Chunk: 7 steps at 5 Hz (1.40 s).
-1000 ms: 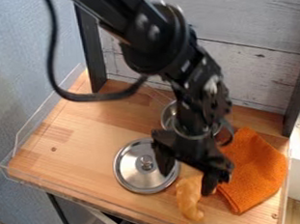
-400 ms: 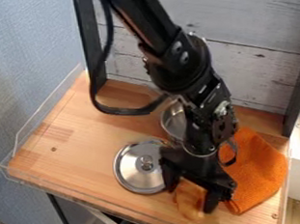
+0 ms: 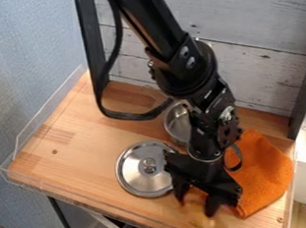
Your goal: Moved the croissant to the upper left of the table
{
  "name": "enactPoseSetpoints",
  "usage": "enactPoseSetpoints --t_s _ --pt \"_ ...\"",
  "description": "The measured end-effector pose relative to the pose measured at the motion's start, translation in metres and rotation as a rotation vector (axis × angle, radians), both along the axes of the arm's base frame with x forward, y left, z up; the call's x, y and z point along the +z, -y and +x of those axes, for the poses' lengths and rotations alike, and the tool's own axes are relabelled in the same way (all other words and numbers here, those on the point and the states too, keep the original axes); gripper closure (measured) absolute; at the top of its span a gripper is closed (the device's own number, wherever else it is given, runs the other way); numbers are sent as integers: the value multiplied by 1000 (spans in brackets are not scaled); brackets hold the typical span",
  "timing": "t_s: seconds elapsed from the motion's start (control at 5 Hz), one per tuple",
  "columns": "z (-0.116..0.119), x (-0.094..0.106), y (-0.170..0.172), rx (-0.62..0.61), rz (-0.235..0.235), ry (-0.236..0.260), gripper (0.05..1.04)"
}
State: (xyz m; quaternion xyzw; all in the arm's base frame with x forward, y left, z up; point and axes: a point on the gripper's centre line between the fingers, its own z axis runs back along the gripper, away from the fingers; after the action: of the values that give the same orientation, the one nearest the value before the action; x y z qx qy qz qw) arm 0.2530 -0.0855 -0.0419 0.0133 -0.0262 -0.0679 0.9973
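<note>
The black robot gripper hangs over the bench's front area, right of centre, with its two fingers pointing down and set apart. A golden-brown croissant lies beneath and between them near the front edge, partly hidden, one end reaching out past the fingertips towards that edge. Whether either finger touches it, I cannot tell.

Just left of the fingers, a round, shiny silver metal lid with a central knob lies flat. To the right, a bright orange, textured cloth is spread towards the bench's right edge, its left side partly behind the gripper. Farther back, a silver metal pot is partly hidden by the black robot arm, which comes down from the top.

The pale brown wooden bench has a clear plastic guard along its left and front edges. Whitewashed planks stand behind it.
</note>
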Motion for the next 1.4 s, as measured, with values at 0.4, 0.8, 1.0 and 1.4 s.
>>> enactPoseSetpoints --t_s 0.4,0.8,1.0,1.4 --pt "-6 1 -8 25 23 4 424" --pt "-12 37 -36 131 27 91 424" --pt "-7 63 -56 202 24 160 424" --pt "22 85 -127 370 17 211 424"
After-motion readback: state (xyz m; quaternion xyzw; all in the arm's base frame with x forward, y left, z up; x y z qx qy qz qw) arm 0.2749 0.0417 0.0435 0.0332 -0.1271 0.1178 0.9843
